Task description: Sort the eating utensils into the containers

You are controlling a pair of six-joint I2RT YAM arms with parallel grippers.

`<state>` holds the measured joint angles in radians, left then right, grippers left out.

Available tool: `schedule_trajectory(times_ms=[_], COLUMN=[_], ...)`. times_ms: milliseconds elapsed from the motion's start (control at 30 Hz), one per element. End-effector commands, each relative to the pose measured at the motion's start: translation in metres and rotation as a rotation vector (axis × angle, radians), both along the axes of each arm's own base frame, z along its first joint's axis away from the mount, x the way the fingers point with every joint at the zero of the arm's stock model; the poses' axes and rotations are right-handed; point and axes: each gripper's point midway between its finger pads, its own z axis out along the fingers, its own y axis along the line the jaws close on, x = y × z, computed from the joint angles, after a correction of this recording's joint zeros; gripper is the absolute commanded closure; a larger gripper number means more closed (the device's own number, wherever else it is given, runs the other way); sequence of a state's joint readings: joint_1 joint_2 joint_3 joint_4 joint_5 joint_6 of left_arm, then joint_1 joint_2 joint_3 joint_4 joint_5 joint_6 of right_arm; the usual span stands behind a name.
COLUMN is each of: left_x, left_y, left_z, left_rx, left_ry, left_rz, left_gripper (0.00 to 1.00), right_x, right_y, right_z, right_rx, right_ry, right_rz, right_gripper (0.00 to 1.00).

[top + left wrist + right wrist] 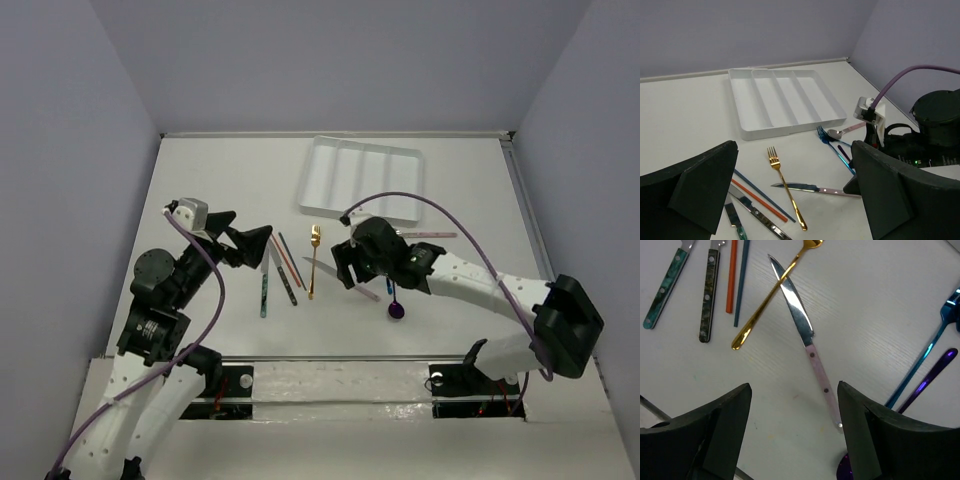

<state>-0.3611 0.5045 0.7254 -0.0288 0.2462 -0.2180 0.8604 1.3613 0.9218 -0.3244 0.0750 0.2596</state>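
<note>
right wrist: right gripper (792,390) gapes above pink-handled knife (805,337)

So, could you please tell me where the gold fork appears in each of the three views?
Top external: gold fork at centre, just below the white tray.
Left wrist: lower centre, tines toward the tray.
Right wrist: upper centre, handle diagonal, head cut off.
Shared landmark: the pink-handled knife whose blade crosses it.
</note>
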Motion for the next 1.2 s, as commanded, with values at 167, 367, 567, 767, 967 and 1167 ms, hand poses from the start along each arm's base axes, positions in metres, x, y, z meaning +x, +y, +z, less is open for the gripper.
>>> schedule_trajectory(times_ms=[167, 367, 567, 767, 967, 1167], left_x=[-0.005, -0.012, -0.018, -0.022, -0.023, -0.023], left_y=[0.008, 0.003, -0.002, -0.004, -0.006, -0.008], left_z=[0.021, 0.018, 0.019, 0.022, 0.022, 0.021], left_rx=[-0.038, -0.033, -0.032, -0.036, -0.033, -0.031], left_ry=[-0.067, -0.059, -0.066, -0.078, -0.078, -0.078], left_rz=[0.039, 0.013, -0.017, -0.031, -0.044, -0.05], left_gripper=[0.01, 0.01, 0.01, 0.01, 0.01, 0.01], right_x=[0.03, 0.051, 0.061, 0.061, 0.065, 0.067], right_y=[0.087, 0.103, 0.108, 0.109, 0.102, 0.096], right_z=[0.007, -0.025, -0.052, -0.077, -0.09, -0.102], right_rx=[0.058, 0.022, -0.025, -0.056, -0.107, -0.142], right_ry=[-0.075, -0.051, -0.022, 0.01, 0.002, -0.002], right_rz=[-0.133, -0.229, -0.304, -0.328, -0.361, -0.388], right_gripper=[0.33, 0.54, 0.66, 0.69, 0.69, 0.85])
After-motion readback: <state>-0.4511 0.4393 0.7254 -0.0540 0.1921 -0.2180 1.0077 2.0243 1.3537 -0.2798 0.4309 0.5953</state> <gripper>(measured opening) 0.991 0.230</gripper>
